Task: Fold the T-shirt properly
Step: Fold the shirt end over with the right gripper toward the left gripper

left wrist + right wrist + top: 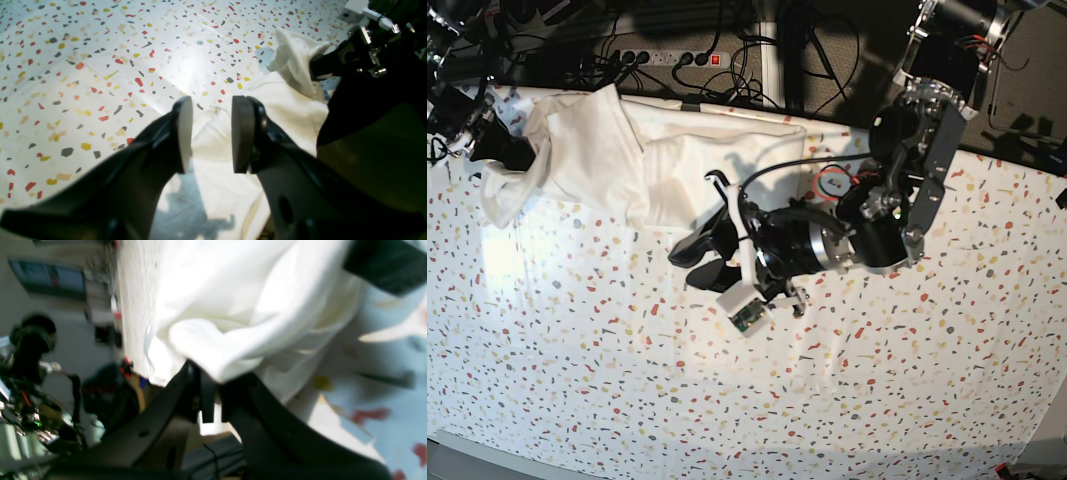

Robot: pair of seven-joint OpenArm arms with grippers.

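Along the counter's (577, 380) far edge lies the crumpled white T-shirt (597, 155). Its left end is pinched in the right claw (213, 400), which is clamped tight on the fabric. Over its near edge, the left claw (211, 133) hangs parted and holding nothing.

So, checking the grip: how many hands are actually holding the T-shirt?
1. The right hand is shut on the T-shirt at its far-left corner; the left hand hovers open over its near edge.
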